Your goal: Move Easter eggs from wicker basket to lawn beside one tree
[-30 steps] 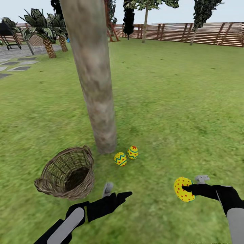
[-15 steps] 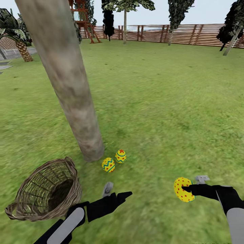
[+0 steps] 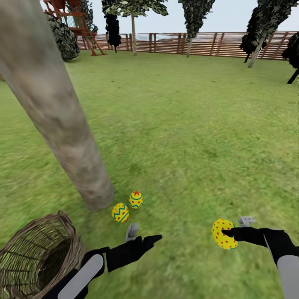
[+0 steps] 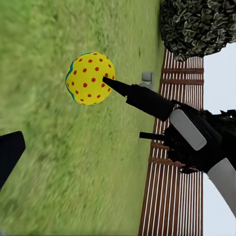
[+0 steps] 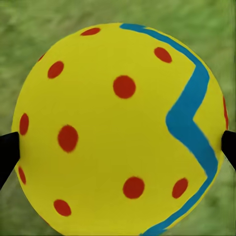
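Two Easter eggs, one point(image 3: 120, 212) and another point(image 3: 136, 199), lie on the lawn point(image 3: 195, 124) touching distance from the foot of the tree point(image 3: 62, 128). The third egg point(image 3: 223, 234) point(image 4: 90, 78) point(image 5: 118, 132) is held above the grass by my right gripper point(image 3: 235, 227), which is shut on it. The wicker basket point(image 3: 35, 257) lies tipped at the lower left, its mouth dark and no egg visible inside. My left gripper point(image 3: 143, 235) hovers open and empty just in front of the two eggs, right of the basket.
A brown slat fence point(image 3: 207, 43) rings the garden at the back, with thin dark-leaved trees point(image 3: 133, 25) before it and a red playset point(image 3: 74, 20) at the far left. Open grass stretches ahead and to the right.
The whole view has swung right: tree, basket and the two eggs have slid left and down in the picture. Both arms hold their pose, the right still gripping its egg.
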Robot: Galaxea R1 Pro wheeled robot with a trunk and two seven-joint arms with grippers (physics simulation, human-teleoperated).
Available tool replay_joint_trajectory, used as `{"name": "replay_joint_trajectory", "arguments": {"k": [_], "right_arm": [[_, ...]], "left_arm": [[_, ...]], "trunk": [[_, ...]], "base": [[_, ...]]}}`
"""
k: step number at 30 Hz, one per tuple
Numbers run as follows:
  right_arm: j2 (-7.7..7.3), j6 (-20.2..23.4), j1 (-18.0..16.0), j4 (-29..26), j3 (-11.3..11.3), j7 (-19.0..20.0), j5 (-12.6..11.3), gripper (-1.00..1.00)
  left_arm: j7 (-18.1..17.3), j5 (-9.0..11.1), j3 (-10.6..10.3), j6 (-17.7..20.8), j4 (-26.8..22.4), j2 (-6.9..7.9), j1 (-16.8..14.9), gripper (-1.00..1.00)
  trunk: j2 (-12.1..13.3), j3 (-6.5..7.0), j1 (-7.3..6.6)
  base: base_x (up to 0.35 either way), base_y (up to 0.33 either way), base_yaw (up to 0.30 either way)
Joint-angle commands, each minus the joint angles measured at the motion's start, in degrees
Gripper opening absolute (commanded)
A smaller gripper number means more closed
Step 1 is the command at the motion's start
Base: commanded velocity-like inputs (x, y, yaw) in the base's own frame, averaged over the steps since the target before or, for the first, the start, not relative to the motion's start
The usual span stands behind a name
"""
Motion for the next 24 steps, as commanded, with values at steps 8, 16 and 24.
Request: {"name": "replay_joint_trajectory", "arguments": {"k": [8, 16, 24], "right_arm": [[0.05, 0.2, -0.1, 3.2, -0.4, 0.3, 0.4, -1.0], [0.05, -0.6, -0.1, 3.2, -0.4, 0.3, 0.4, -1.0], [0.08, -0.5, -0.1, 3.2, -0.4, 0.3, 0.4, -1.0]], "left_arm": [[0.1, 0.2, -0.1, 0.0, 0.2, 0.05, 0.0, 1.0], [0.1, 0.3, -0.1, 0.0, 0.3, 0.05, 0.0, 1.0], [0.1, 0.3, -0.1, 0.0, 0.3, 0.05, 0.0, 1.0]], "trunk": [[0.0, -0.04, 0.02], [0.0, -0.04, 0.02], [0.0, -0.04, 0.02]], "base": [[0.269, 0.0, -0.003], [0.339, 0.0, 0.0], [0.339, -0.054, 0.096]]}}
